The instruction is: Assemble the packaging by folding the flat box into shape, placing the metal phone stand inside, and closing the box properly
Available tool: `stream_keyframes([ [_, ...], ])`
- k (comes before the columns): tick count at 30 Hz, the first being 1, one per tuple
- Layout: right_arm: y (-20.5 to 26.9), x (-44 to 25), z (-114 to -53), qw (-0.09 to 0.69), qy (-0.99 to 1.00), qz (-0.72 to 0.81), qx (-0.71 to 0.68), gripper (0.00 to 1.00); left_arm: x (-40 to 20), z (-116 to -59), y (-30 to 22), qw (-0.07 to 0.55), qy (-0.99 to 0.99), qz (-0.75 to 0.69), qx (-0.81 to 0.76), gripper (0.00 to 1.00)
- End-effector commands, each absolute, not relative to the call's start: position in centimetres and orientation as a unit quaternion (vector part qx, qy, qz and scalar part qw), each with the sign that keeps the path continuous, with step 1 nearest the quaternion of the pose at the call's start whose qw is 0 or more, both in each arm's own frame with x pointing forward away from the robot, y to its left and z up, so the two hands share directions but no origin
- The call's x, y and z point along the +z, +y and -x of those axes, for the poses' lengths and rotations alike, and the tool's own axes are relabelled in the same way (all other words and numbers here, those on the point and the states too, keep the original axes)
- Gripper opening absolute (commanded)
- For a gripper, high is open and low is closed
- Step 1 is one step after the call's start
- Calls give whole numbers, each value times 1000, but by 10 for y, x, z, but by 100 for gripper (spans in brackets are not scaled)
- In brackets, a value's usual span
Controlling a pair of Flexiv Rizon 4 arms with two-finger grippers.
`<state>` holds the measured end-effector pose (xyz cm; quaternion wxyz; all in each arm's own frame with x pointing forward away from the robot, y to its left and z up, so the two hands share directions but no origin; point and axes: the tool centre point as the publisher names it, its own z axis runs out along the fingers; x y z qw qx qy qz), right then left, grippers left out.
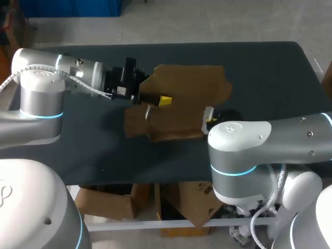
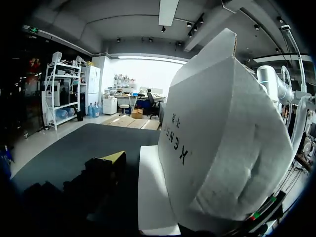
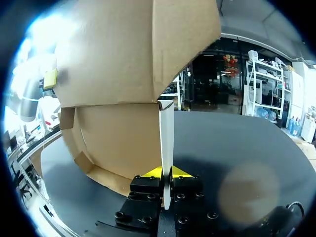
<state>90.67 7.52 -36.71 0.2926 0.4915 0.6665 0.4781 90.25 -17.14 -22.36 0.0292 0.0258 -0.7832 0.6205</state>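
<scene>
The white box (image 2: 222, 143) looms up close, its folded panels bulging at two o'clock from the left gripper (image 2: 118, 168), with black print along one edge. A flat white flap (image 2: 153, 197) lies low over the dark table (image 2: 89, 143), at the gripper's three o'clock.

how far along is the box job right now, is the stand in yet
Early stage, and the stand is not in. Done: the box is partly folded, with some panels standing up. In hand: the right gripper pinches one upright panel, and the left gripper is at the box's opposite side. Left: finishing the folds, putting in the phone stand, which shows in no view, and closing the box.
</scene>
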Motion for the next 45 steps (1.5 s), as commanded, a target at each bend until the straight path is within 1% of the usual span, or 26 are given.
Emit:
stream_keyframes([
  [1,64,-364,-905,277,674,-488,482,0,-219,-898,-173,24,-787,-25,617,100],
  [16,47,-357,-906,232,683,-471,507,0,-215,-881,-162,-8,-808,-1,589,100],
  [26,41,-356,-910,179,699,-468,510,0,-215,-871,-147,-40,-813,1,580,100],
  [37,38,-358,-913,106,728,-451,505,0,-214,-865,-131,-52,-826,8,561,100],
  [45,33,-356,-914,59,745,-451,489,0,-209,-869,-116,-73,-828,7,556,100],
])
